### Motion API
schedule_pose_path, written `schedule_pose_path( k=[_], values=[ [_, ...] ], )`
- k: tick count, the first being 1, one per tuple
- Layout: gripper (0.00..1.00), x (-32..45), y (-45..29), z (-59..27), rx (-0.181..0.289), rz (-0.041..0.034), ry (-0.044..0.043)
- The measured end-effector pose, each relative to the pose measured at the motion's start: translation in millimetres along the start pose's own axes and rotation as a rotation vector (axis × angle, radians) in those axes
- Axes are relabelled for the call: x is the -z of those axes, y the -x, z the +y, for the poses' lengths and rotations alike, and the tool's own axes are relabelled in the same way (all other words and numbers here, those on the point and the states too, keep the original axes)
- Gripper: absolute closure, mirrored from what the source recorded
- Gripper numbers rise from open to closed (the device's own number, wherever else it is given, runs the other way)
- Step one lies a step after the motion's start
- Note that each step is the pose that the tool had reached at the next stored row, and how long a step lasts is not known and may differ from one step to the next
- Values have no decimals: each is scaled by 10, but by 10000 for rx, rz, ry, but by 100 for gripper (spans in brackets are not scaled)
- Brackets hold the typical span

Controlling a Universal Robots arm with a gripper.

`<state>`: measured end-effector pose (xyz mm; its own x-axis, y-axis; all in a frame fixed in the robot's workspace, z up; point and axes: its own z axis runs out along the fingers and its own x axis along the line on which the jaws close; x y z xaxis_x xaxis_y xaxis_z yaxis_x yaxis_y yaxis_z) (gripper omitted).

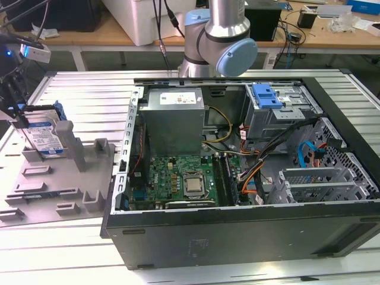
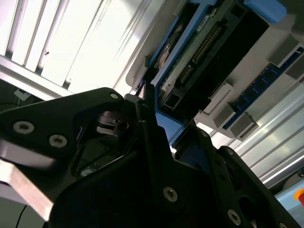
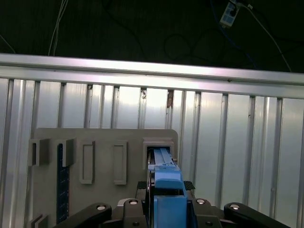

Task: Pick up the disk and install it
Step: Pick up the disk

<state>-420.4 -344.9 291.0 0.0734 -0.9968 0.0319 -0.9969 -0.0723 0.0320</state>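
Claw [image 1: 18, 116] is clamped on the disk [image 1: 46, 135], gripping its blue carrier frame. The drive stands on edge just below the claw in a slot of the grey fixture plate [image 1: 59, 190]; it has a silver body, and the white-and-blue label faces out in the exterior view. In both wrist views the disk's blue frame [image 3: 167, 185] [image 2: 167, 61] sits between the jaws, with its connector edge showing in the second wrist view. Well away from the claw, toward the exterior view's right: the open computer case [image 1: 237, 237], the grey power supply [image 1: 174, 119], then the bare blue bracket [image 1: 265, 95] at the drive bay.
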Motion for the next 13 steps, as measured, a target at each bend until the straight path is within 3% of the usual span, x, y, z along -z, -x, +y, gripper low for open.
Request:
schedule_pose_path(
  k=[13],
  values=[
    [62,-9,0,2,-7,-2,-4]
  ],
)
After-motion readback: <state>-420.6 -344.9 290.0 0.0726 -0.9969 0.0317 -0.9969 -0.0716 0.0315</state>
